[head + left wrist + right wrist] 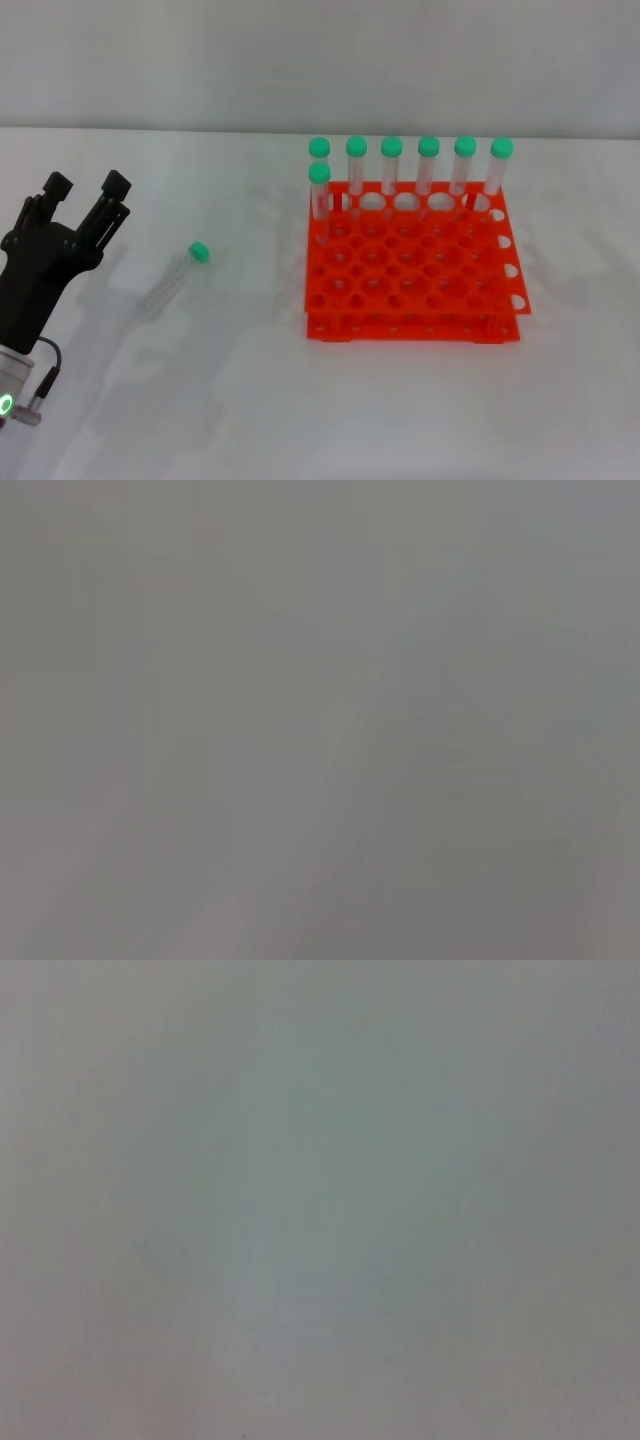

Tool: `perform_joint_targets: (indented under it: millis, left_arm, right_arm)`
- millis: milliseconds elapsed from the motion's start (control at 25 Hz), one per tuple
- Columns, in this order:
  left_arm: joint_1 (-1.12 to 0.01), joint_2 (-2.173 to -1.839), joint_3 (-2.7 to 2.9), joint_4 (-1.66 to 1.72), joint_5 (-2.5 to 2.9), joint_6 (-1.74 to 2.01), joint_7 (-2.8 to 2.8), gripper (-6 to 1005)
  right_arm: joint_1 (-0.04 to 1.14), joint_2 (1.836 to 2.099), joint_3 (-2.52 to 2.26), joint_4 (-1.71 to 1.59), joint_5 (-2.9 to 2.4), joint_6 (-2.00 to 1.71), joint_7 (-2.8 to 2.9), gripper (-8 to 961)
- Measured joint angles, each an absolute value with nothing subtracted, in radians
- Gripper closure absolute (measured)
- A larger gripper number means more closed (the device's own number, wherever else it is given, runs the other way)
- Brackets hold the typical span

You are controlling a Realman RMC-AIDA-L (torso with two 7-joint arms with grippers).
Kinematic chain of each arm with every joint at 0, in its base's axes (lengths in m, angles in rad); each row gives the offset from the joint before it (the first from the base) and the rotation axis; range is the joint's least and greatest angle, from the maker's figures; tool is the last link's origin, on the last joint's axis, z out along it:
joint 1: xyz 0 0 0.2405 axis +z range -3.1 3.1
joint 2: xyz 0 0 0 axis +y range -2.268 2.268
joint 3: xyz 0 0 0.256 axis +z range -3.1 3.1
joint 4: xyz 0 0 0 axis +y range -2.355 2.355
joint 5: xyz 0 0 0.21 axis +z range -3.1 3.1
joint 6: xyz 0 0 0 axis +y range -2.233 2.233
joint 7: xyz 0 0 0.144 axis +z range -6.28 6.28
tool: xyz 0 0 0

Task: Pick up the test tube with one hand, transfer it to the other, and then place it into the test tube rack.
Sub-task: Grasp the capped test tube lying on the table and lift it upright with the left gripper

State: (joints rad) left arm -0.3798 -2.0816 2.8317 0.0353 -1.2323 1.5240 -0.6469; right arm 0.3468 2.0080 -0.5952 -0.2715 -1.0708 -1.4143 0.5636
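A clear test tube [172,280] with a green cap lies flat on the white table, left of the rack, cap pointing away from me. My left gripper [88,186], black on the green-lit arm, is open and empty, hovering to the left of the tube and apart from it. The orange-red test tube rack [410,275] stands at centre right, with several identical green-capped tubes [428,165] upright in its back row and one [320,190] in the second row at the left. My right gripper is out of view. Both wrist views show only blank grey surface.
The white table [230,400] stretches around the rack and the lying tube. A pale wall [300,60] runs along the table's far edge behind the rack.
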Motion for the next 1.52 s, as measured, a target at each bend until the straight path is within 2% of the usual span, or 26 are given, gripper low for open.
perform_joint_targets:
  millis: [560, 1120, 1240, 1520]
  left_arm:
    - [-0.419, -2.071, 2.841, -0.088, -1.180, 1.538, -0.838, 110]
    - [-0.664, -2.065, 2.846, -0.820, -0.703, 1.657, -1.732, 111]
    - [-0.736, -2.052, 2.847, -0.922, -0.531, 1.677, -1.839, 111]
    - [-0.921, -1.984, 2.847, -0.982, -0.088, 1.675, -2.005, 110]
  right_arm:
    - [0.348, 2.008, -0.597, -0.275, -1.071, -1.406, 0.560, 114]
    - [0.353, 2.003, -0.597, -0.298, -1.055, -1.404, 0.556, 115]
    - [0.356, 2.003, -0.597, -0.299, -1.045, -1.402, 0.546, 115]
    - [0.363, 2.004, -0.597, -0.299, -1.043, -1.399, 0.540, 115]
